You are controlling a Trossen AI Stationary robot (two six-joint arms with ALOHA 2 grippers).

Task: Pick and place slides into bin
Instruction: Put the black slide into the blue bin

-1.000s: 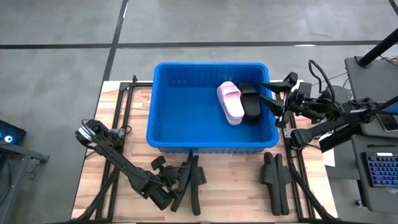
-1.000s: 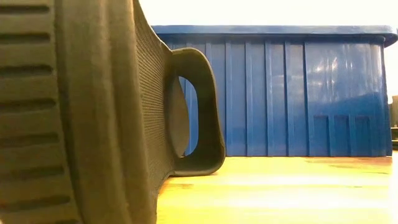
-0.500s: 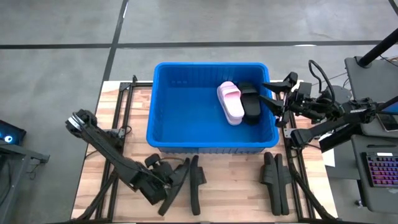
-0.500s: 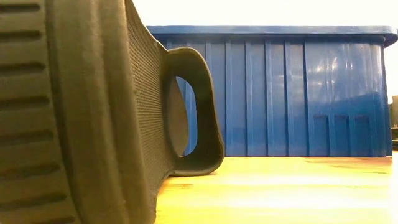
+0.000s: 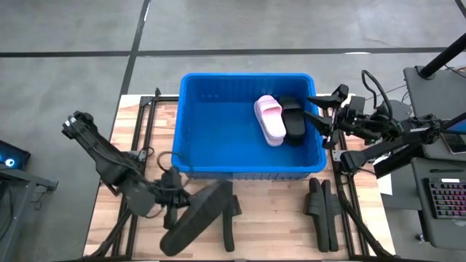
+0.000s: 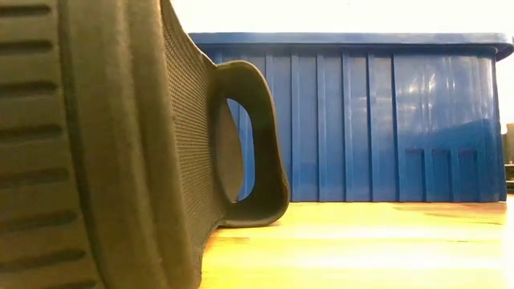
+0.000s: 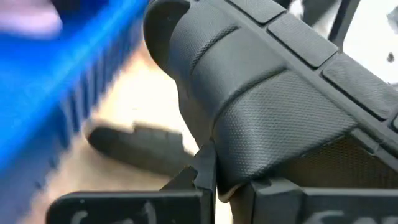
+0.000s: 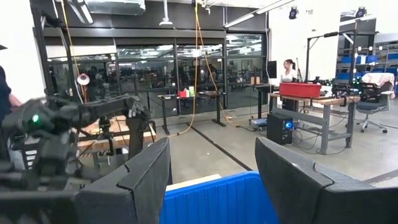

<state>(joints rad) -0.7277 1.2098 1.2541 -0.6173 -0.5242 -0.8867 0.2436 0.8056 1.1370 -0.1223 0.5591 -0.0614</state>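
Left claw [image 5: 172,206] clamped on textured black slide [image 5: 195,217], right claw [image 5: 325,120] open beside blue bin [image 5: 218,87]

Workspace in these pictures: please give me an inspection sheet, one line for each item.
Surface: wooden table, bare between the sandals.
Job's things: blue bin holds one pink sandal and one black sandal; lifted black sandal in the left gripper; more black sandals lie in front of the bin.
Clutter: nothing seen.
Grippers: left gripper shut on the lifted black sandal; right gripper open beside the bin's right rim.
Cables: black cable loops above the right arm.
Surroundings: keyboard at right; person far off in the workshop.
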